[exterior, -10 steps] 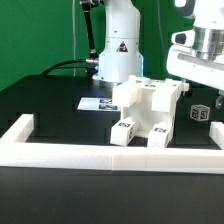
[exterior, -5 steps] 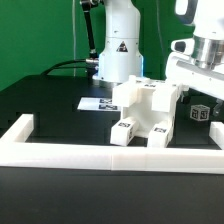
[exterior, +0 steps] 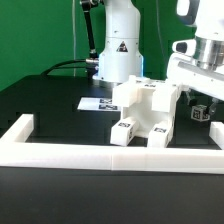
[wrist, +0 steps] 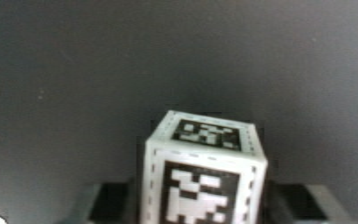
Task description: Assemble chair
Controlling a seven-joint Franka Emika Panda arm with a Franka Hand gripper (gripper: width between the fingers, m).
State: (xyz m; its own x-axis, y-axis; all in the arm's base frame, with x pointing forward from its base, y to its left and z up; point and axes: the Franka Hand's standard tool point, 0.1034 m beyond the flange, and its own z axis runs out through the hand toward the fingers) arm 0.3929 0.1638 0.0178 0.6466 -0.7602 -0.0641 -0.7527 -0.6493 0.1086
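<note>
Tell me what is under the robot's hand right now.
A small white tagged block stands under the hand, gripped between its fingers, over the black table. In the exterior view the block's top shows between the fingers, and its underside is hidden in both views.

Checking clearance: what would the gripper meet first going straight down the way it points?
The gripper has its jaws closed on the small tagged white block; straight down, that block would likely press on the black table, though any gap beneath is unclear.

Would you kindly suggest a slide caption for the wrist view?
Wrist view: the hand grips a small, white, tagged block, with the dark table behind.
</note>
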